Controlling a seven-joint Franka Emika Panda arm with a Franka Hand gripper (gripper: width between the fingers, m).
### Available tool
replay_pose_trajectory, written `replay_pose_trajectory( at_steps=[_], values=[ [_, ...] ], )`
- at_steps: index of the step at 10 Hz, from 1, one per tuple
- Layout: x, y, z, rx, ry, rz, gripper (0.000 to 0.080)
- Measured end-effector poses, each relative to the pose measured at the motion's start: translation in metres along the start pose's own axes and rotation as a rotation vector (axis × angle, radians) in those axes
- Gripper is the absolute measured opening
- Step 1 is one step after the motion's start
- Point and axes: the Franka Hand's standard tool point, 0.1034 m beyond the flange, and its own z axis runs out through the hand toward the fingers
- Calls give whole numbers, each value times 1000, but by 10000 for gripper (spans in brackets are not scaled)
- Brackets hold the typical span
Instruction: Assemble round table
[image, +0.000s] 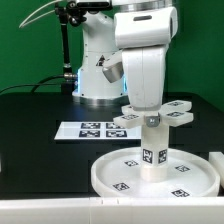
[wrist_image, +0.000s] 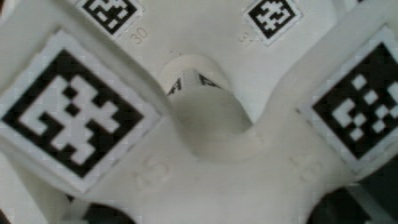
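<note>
One large rimmed round white plastic disc (image: 155, 172) lies on the black table (image: 35, 115), with the short cylindrical white tagged leg (image: 154, 150) upright at its centre. Cross-shaped white tagged foot (image: 153, 114) (wrist_image: 196, 120) sits atop the leg, under the gripper (image: 147, 107); the fingers are about half open. At the disc's 10 o'clock, apart, lies the marker board (image: 93, 130).

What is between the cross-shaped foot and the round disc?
The short leg stands upright between them, in the exterior view: the foot sits on its top and its base rests in the disc.
</note>
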Motion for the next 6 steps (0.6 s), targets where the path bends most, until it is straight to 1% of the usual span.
replay_pose_trajectory(
  at_steps=[2, 6],
  values=[
    [-2, 0, 0, 1, 1, 219, 448],
    [-5, 1, 1, 3, 4, 526, 449]
  ],
)
